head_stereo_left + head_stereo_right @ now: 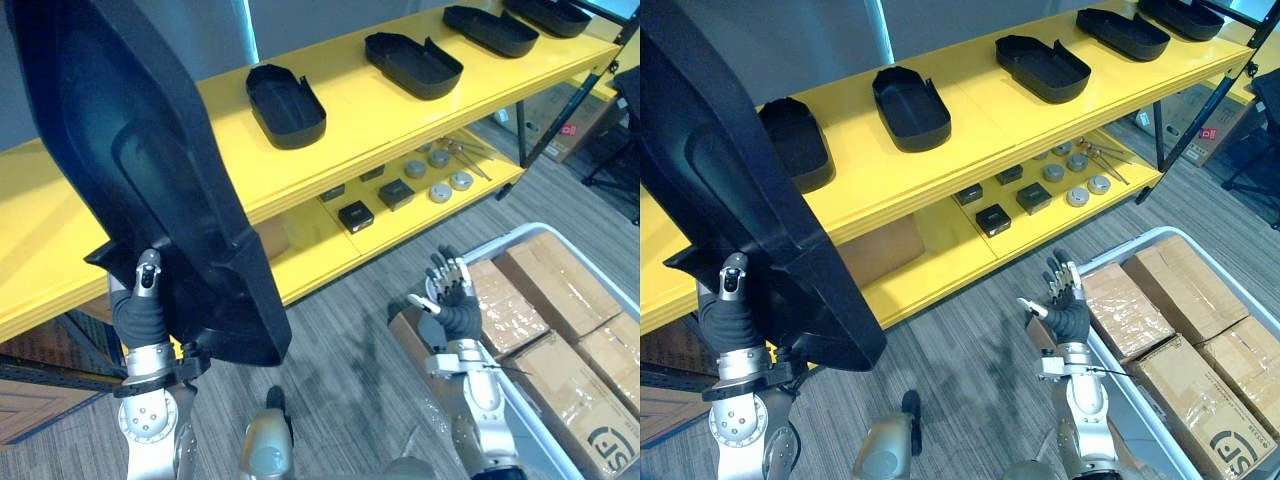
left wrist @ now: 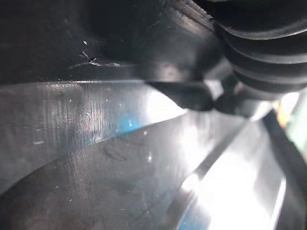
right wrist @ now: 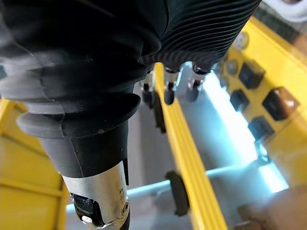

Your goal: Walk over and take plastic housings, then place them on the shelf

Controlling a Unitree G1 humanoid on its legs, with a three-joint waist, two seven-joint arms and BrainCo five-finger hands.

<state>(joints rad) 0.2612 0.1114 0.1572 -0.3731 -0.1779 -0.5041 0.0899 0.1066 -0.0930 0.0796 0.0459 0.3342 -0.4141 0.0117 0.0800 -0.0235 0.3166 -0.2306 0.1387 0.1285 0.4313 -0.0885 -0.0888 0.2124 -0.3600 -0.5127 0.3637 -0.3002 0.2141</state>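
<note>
Left eye view puts the housing (image 1: 150,150) right in front of me: a long black plastic shell held up on end. Its long axis leans up and away toward my left. The hollow side faces me. My left hand grips it by its left side edge, with the thumb (image 1: 148,274) clamped on the near face and the fingers hidden behind the shell. So the shell stands above the hand and also beside it, to its right, and it is well clear of the floor.

Straight beyond it is the yellow shelf (image 1: 975,100). On its top board a row of other housings (image 1: 910,105) lies flat, hollow side up, each with its long axis across the board. The nearest of them (image 1: 790,140) shows just past the edge of the one I hold.

I judge the next move to be a reach forward while tipping the shell down flat to match that row. My left arm is the nearer one and already carries the load.

My right hand (image 1: 1065,305) is lower on the right, empty, with its fingers straight and spread. It is just beside a white bin (image 1: 1120,245) of cardboard boxes (image 1: 1185,280).
</note>
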